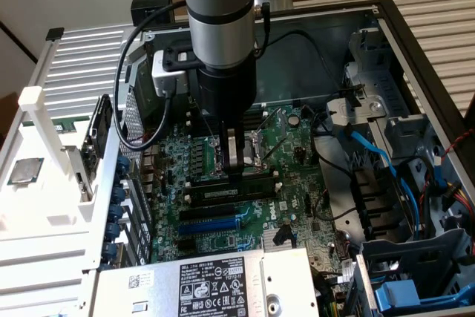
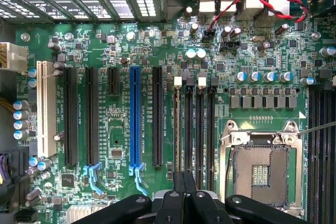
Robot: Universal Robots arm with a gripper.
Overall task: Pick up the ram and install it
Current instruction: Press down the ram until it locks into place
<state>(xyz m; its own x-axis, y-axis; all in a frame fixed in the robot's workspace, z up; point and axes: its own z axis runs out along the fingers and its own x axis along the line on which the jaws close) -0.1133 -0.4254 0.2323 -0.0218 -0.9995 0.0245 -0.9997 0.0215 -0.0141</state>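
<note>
The things are carried by an open computer case [image 1: 415,50], and a green motherboard [image 1: 286,146] is laid flat on its floor. With the bare CPU socket [image 2: 261,169] taken as the landmark, four long black memory slots [image 2: 193,129] are set just beside it, and a blue expansion slot [image 2: 135,119] is found beyond them, further from the socket, among black expansion slots [image 2: 71,116] and a white one [image 2: 46,108]. A module is seated in a slot just beside the socket [image 1: 230,192], and a labelled power supply [image 1: 208,281] is mounted at the case edge well apart from it.
</note>
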